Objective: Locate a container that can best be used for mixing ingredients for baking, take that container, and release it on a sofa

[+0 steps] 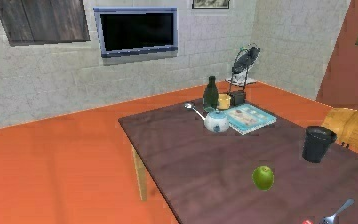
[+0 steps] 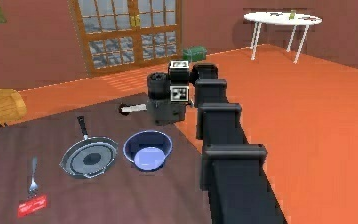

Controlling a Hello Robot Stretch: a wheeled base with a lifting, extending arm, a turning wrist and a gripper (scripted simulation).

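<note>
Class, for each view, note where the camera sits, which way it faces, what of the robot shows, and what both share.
Forward view: on the robot, facing ahead and down at the dark brown wooden table; none of its body.
Arm side view: on the body, facing sideways; dark square arm and tool show.
Shared: that table and the tan wooden chair.

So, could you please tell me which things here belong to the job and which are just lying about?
Job: blue bowl; gripper.
Lying about: frying pan; fork; green apple; black cup; book; bottle.
</note>
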